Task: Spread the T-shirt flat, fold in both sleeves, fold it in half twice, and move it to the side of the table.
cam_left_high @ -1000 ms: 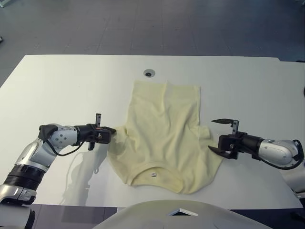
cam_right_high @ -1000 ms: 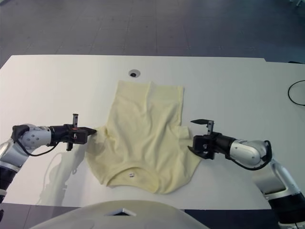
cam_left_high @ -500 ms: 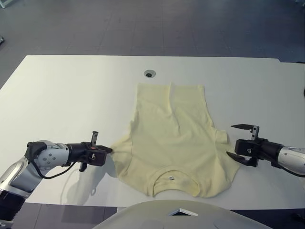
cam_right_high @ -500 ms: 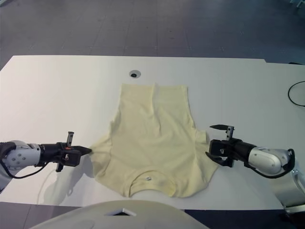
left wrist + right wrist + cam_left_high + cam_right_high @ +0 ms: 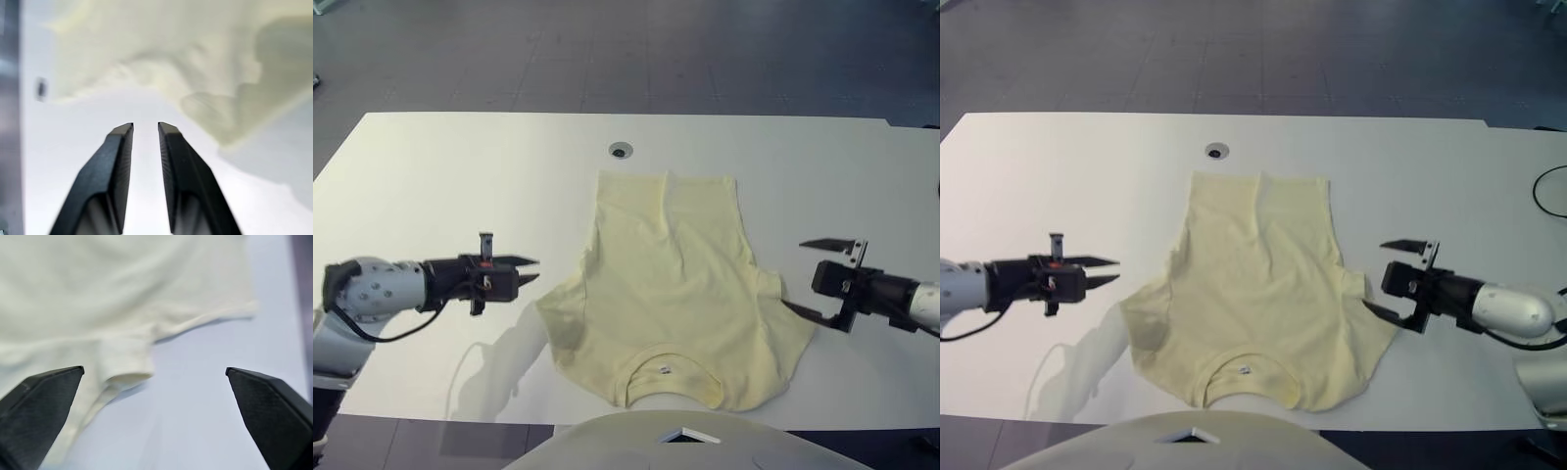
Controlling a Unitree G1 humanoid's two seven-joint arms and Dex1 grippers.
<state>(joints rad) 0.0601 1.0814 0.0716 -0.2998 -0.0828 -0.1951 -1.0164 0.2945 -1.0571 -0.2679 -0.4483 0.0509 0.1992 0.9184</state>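
Observation:
A pale yellow T-shirt (image 5: 671,284) lies spread on the white table (image 5: 460,176), collar toward the front edge and hem toward the far side. My left gripper (image 5: 530,270) hovers just left of the shirt's left sleeve (image 5: 563,313), open by a narrow gap with nothing between its fingers (image 5: 120,142). My right gripper (image 5: 795,274) is wide open beside the right sleeve (image 5: 124,364), its lower finger close to the sleeve's edge. Both sleeves lie out to the sides, slightly rumpled.
A round cable hole (image 5: 621,150) sits in the table beyond the shirt's hem. A black cable (image 5: 1552,191) loops at the table's right edge. Bare tabletop stretches to the left, right and far side of the shirt.
My left gripper let go of the left sleeve, opened, and rose back to the left. The right gripper shifted slightly right and up, still open. The shirt settled flatter.

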